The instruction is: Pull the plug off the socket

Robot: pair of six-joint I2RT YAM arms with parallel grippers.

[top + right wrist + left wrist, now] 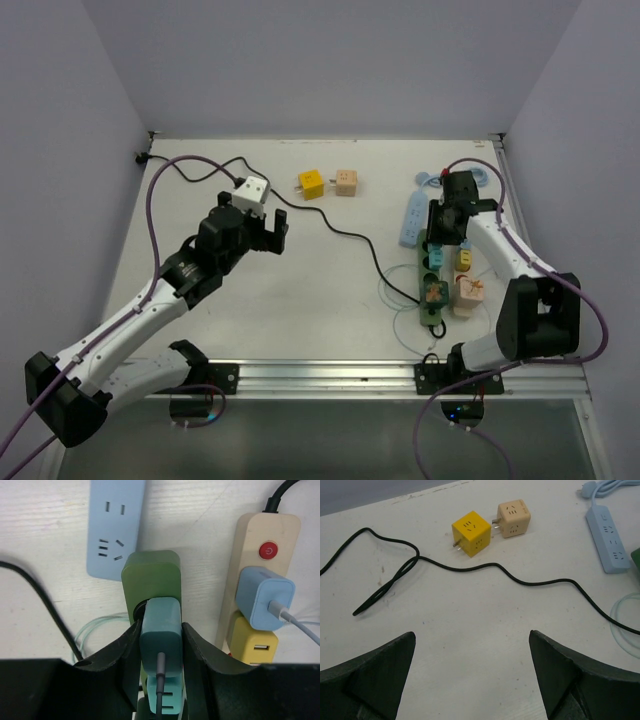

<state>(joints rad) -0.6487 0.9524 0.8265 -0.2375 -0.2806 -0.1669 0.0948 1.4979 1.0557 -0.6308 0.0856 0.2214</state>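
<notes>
Teal plug gripped by right pincer | seated in green socket | pull-off not yet done | left pincer open

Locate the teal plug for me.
Right wrist view, centre: the teal plug sits on the dark green power strip, gripped by the right end effector, between the light blue strip and beige strip.
</notes>
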